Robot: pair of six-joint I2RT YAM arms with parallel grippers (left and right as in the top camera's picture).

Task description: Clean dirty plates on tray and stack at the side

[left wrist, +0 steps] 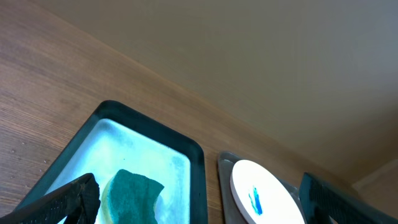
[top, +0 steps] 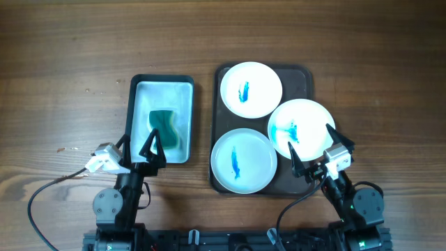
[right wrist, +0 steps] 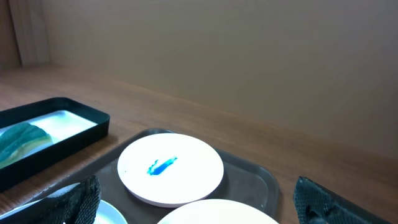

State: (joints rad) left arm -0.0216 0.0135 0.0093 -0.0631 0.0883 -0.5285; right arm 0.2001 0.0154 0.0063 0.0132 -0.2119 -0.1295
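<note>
Three plates [top: 251, 89] sit on the tray [top: 298, 72], every one blue-smeared. Left gripper [top: 139, 144] hangs wide open over the small tray [top: 162, 79] near the sponge [top: 164, 125], right gripper [top: 311, 139] gapes over the rightmost plate's near edge.

small tray [top: 162, 79]: black rim, pale mint-white inside, flat on the table's left half, long side running front to back
sponge [top: 164, 129]: green, lies inside small tray, around its middle, a little toward the near end, clear of the walls
table [top: 63, 63]: brown wood, grain running left-right
cable [top: 43, 189]: thin, dark, loops across the near-left corner of table
flecks [top: 66, 148]: few pale bits on table, left of small tray
backdrop [left wrist: 280, 56]: plain beige wall behind table's far edge
</note>
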